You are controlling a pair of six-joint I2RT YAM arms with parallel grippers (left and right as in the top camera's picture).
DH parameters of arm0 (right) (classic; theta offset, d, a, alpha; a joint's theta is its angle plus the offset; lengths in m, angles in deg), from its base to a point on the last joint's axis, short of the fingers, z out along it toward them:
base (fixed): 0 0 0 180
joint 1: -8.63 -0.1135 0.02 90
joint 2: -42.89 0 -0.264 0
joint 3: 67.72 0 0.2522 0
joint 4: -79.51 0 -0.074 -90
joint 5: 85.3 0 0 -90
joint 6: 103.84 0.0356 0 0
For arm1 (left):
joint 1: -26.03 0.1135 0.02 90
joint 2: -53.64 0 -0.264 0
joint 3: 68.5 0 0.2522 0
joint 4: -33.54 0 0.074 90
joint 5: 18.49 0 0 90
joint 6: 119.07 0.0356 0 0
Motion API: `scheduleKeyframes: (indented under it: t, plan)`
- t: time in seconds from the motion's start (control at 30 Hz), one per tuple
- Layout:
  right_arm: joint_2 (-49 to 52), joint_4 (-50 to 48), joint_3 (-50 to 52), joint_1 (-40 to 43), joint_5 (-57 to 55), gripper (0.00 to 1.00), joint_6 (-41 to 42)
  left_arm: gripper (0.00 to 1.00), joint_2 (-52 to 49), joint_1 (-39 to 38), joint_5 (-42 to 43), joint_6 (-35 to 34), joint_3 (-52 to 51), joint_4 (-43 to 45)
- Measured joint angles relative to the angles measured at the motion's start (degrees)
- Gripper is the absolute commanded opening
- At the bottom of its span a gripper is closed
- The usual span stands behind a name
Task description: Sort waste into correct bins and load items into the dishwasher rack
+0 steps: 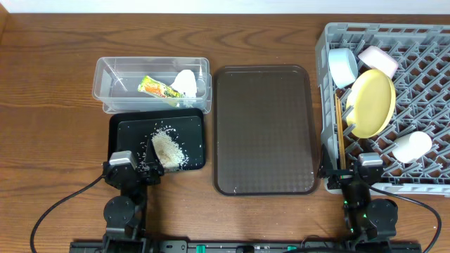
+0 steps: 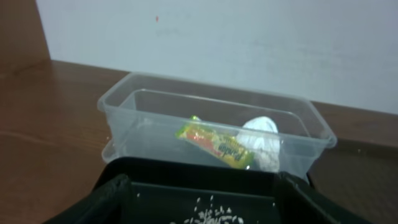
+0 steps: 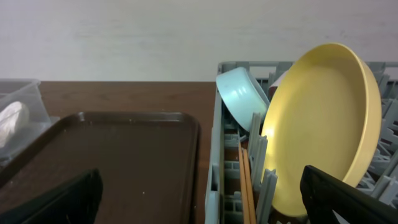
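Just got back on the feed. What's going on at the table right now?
Nothing is being held. The left claw hangs open over the black tray, which holds the rice. The wrapper and paper wad lie in the clear tub. The right claw is open by the dishwasher rack, which holds the yellow plate, blue bowl, white bowl, cup and chopsticks. Sorting looks done.

We count one grey dishwasher rack [image 1: 430,84], and in it one yellow plate [image 1: 371,103], two bowls, a light blue bowl [image 1: 342,67] and a white bowl [image 1: 377,59], one white cup [image 1: 411,147] and two wooden chopsticks [image 1: 340,133]. We count one clear tub [image 1: 112,77], one black tray [image 1: 126,133], one brown serving tray [image 1: 264,130], one wrapper [image 1: 157,88], one paper wad [image 1: 185,82] and one rice clump [image 1: 167,149].
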Motion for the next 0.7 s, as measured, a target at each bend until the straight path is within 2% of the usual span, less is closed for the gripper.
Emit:
scheduleKeyframes:
  t: [0.7]
  plan:
    - [0.04,0.09,0.00,0.00,0.00,0.99,0.02,0.75,0.22,-0.02,1.42,-0.17,0.09,-0.33]
